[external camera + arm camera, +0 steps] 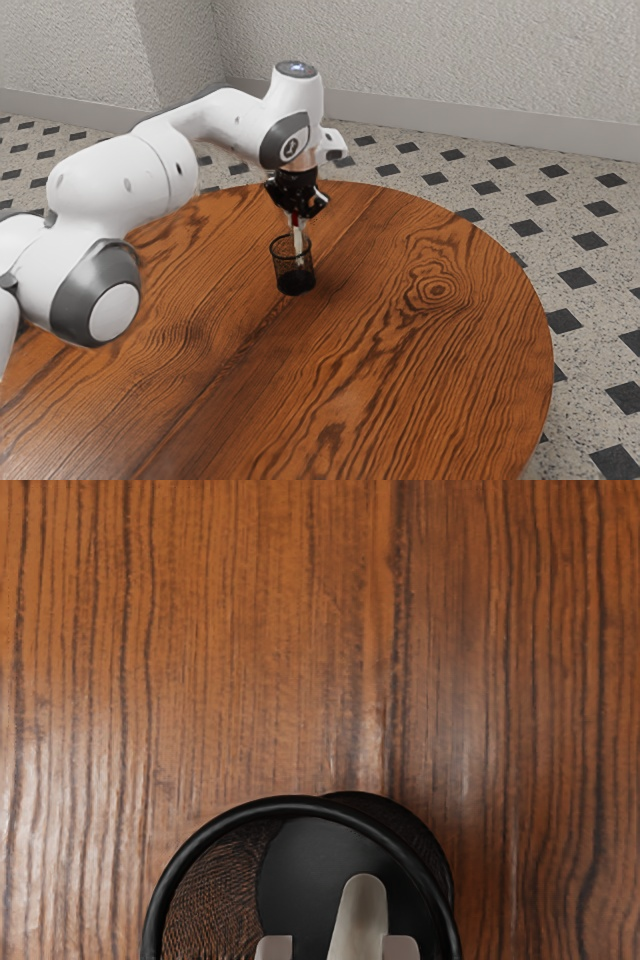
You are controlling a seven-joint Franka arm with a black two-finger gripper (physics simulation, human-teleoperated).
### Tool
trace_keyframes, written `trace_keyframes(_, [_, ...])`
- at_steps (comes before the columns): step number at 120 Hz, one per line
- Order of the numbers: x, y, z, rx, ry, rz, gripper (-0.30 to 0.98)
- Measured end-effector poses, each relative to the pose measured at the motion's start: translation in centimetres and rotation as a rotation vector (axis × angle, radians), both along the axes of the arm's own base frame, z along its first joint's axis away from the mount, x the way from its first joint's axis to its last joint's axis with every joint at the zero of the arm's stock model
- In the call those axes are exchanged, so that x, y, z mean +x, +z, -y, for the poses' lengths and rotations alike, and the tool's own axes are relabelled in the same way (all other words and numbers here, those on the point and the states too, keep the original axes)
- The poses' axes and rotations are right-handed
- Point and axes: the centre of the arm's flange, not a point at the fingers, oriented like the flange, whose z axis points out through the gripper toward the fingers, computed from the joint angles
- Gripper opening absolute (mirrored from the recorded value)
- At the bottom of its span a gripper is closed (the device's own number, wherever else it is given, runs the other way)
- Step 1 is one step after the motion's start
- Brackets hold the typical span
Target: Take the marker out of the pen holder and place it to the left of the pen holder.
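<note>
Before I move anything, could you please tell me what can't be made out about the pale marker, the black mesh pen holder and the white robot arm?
- Marker's upper end: wrist view, lower edge; exterior view, hidden at the black pincer.
- Whether it touches the pen holder's floor: exterior view, too small behind mesh.
- The holder's full rim: wrist view, cut by the lower edge.
- Arm's base: exterior view, left edge.

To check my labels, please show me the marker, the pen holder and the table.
Marker (298, 246): exterior view, on its pale shaft.
Pen holder (290, 804): wrist view, on its black rim.
Table (400, 380): exterior view, bare wooden top.
</note>
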Motion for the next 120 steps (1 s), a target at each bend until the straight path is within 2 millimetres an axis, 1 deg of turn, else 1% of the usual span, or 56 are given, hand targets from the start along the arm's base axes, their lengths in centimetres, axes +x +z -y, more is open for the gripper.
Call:
trace_keyframes(9, [-0.2, 2.2, -0.8, -0.008, 0.011, 0.023, -0.07])
trace_keyframes(16, [-0.6, 4.8, -1.7, -0.016, 0.022, 0.054, -0.07])
trace_keyframes(30, [-1.7, 10.1, -2.4, -0.029, 0.032, 0.109, -0.08])
trace_keyframes(40, [-2.7, 13.1, -3.9, -0.025, 0.05, 0.129, -0.08])
trace_keyframes(46, [-3.2, 13.8, -5.6, -0.02, 0.071, 0.127, -0.08])
trace_keyframes(50, [-3.4, 13.6, -7.1, -0.017, 0.089, 0.116, -0.08])
trace_keyframes(57, [-3.9, 12.3, -9.9, -0.015, 0.122, 0.084, -0.08])
trace_keyframes(65, [-4.4, 9.2, -12.8, -0.015, 0.144, 0.049, -0.08])
trace_keyframes(71, [-4.5, 6.9, -14.4, -0.013, 0.141, 0.043, -0.07])
trace_keyframes(75, [-4.5, 5.4, -15.0, -0.012, 0.129, 0.052, -0.07])
trace_keyframes(79, [-4.4, 4.4, -15.6, -0.01, 0.113, 0.071, -0.07])
trace_keyframes(89, [-3.9, 3.3, -16.7, 0.002, 0.062, 0.149, -0.06])
trace_keyframes(98, [-3.7, 2.1, -17.2, 0.017, 0.007, 0.221, -0.06])
trace_keyframes(114, [-3.8, -1.9, -18.9, 0.061, -0.101, 0.357, -0.06])
trace_keyframes(120, [-3.7, -2.2, -19.1, 0.086, -0.145, 0.42, -0.06])
